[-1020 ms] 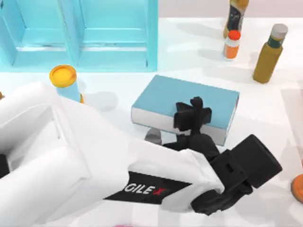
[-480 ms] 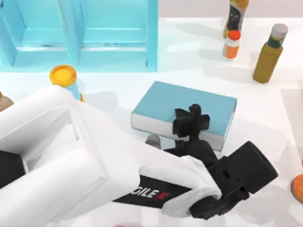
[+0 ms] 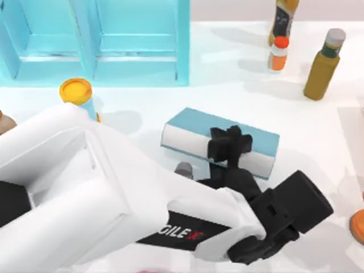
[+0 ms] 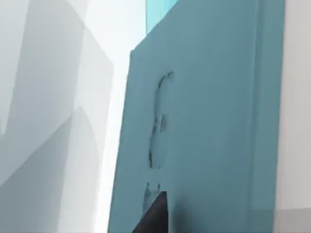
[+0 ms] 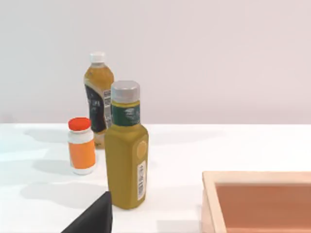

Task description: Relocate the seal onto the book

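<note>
The teal-blue book (image 3: 190, 120) lies mid-table, tipped so its white page edge faces up toward the camera. My left gripper (image 3: 230, 143) is black and sits right at the middle of the book's near edge, touching or just above it. In the left wrist view the teal cover (image 4: 209, 121) is very close, with one dark fingertip (image 4: 156, 213) against it. The seal is hidden. My right arm is parked off to the right; one of its dark fingertips (image 5: 95, 218) shows in the right wrist view.
A light-blue cabinet (image 3: 96, 40) stands at the back left. Behind the book at the right are an orange-capped bottle (image 3: 278, 54), an olive bottle (image 3: 322, 65) and a tea bottle (image 3: 282, 20). A yellow-capped can (image 3: 77, 94) stands left. A wooden tray (image 5: 257, 199) lies by the right arm.
The book has tipped: its teal top face looks narrower and its white page edge taller. My left gripper stayed at the book's near edge, shifting only slightly.
</note>
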You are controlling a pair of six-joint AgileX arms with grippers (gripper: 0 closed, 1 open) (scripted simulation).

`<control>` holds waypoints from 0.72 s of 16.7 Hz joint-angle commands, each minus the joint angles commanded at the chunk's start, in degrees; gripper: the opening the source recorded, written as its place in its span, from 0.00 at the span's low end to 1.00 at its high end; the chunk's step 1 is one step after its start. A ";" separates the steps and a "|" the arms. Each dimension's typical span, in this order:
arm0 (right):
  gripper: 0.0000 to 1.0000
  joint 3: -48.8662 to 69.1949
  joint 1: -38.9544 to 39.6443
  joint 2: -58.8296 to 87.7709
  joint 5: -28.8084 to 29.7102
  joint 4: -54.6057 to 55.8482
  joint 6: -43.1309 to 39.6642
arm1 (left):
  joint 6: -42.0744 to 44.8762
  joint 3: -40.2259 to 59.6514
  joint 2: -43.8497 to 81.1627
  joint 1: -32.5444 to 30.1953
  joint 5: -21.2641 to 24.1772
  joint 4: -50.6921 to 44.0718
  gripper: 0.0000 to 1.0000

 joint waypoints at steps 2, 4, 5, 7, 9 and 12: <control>1.00 0.00 0.00 0.00 0.00 0.00 0.00 | 0.00 0.00 0.00 0.00 0.00 0.00 0.90; 1.00 0.00 0.00 0.00 0.00 0.00 0.00 | 0.00 0.00 0.00 0.00 0.00 0.00 1.00; 1.00 0.00 0.00 0.00 0.00 0.00 0.00 | 0.00 0.00 0.00 0.00 0.00 0.00 1.00; 1.00 0.00 0.00 0.00 0.00 0.00 0.00 | 0.00 0.00 0.00 0.00 0.00 0.00 1.00; 1.00 0.00 0.00 0.00 0.00 0.00 0.00 | 0.00 0.00 0.00 0.00 0.00 0.00 1.00; 1.00 0.00 0.00 0.00 0.00 0.00 0.00 | 0.00 -0.11 0.05 -0.03 0.05 -0.05 1.00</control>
